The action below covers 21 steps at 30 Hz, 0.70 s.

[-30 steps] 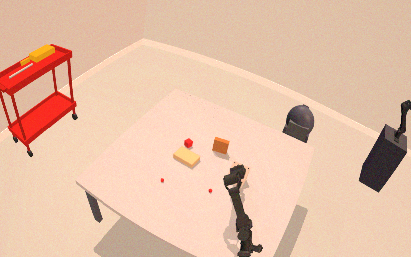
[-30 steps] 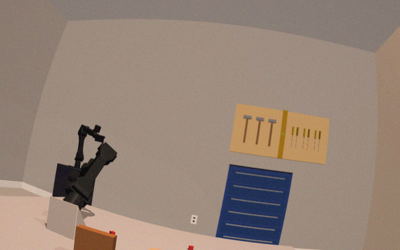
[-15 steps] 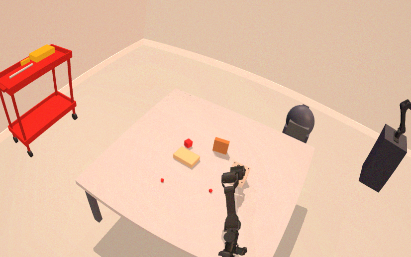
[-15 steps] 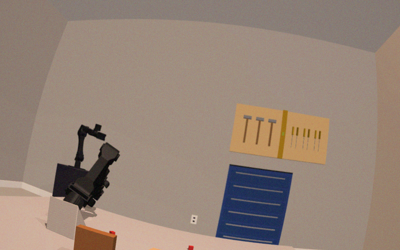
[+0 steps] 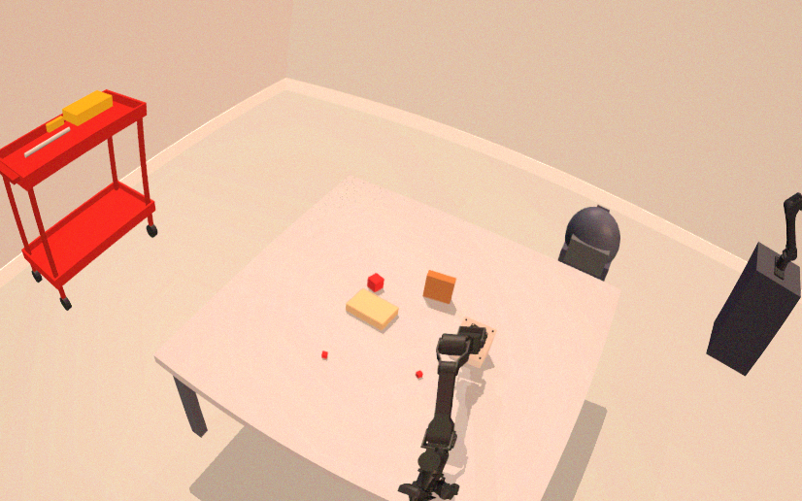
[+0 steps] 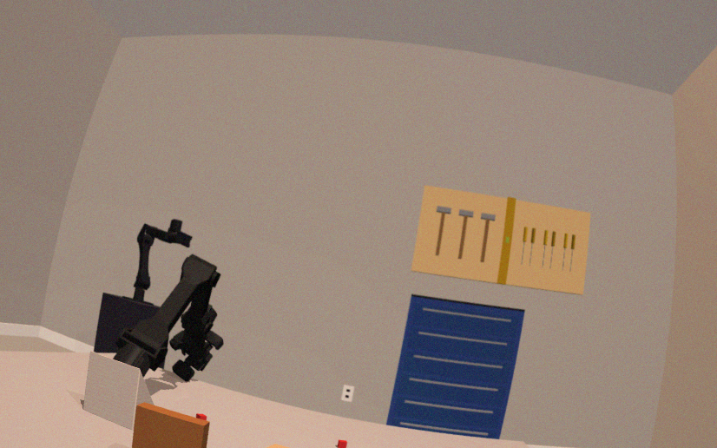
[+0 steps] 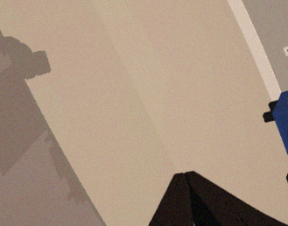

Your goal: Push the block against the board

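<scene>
Lying near smooth yellow slab [image 5: 372, 310] [image 6: 277, 446]: 1 larger red cube [image 5: 376, 283] | orange block [image 5: 440, 286] [image 6: 169, 427]: flat-faced | gripper [image 5: 427, 491] [image 6: 184, 369] [image 7: 185, 181]: black, tapered, narrow

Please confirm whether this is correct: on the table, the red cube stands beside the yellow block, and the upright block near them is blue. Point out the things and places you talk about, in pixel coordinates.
Not quite: the upright block [image 5: 439, 286] [image 6: 168, 427] is orange, as the top view shows. The rest is right.
</scene>
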Motion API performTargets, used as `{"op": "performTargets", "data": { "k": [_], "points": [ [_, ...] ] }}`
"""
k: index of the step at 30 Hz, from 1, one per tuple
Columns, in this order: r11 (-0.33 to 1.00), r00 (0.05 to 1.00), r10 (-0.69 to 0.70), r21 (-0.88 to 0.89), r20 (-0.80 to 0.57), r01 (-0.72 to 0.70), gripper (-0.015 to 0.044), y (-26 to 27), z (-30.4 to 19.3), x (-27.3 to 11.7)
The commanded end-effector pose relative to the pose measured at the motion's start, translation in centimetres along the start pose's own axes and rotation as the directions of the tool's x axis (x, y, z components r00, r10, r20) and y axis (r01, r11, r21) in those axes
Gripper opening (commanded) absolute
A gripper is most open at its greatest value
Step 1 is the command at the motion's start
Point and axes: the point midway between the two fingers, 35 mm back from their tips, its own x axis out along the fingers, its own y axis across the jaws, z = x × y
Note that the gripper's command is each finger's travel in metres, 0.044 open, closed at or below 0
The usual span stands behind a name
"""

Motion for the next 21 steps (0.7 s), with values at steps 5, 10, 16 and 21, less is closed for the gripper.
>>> {"op": "performTargets", "data": {
  "k": [5,10,16,21],
  "points": [
    [0.998,0.996,-0.017,0.066,-0.085,0.022,0.0000,-1.8,-4.6,-0.4],
    [0.994,0.990,-0.023,0.103,-0.140,0.038,0.0000,-2.7,-7.4,-0.7],
    [0.988,0.978,-0.030,0.145,-0.205,0.061,0.0000,-3.6,-10.8,-1.2],
    [0.981,0.965,-0.031,0.176,-0.261,0.080,0.0000,-4.2,-13.7,-1.8]
  ]
}}
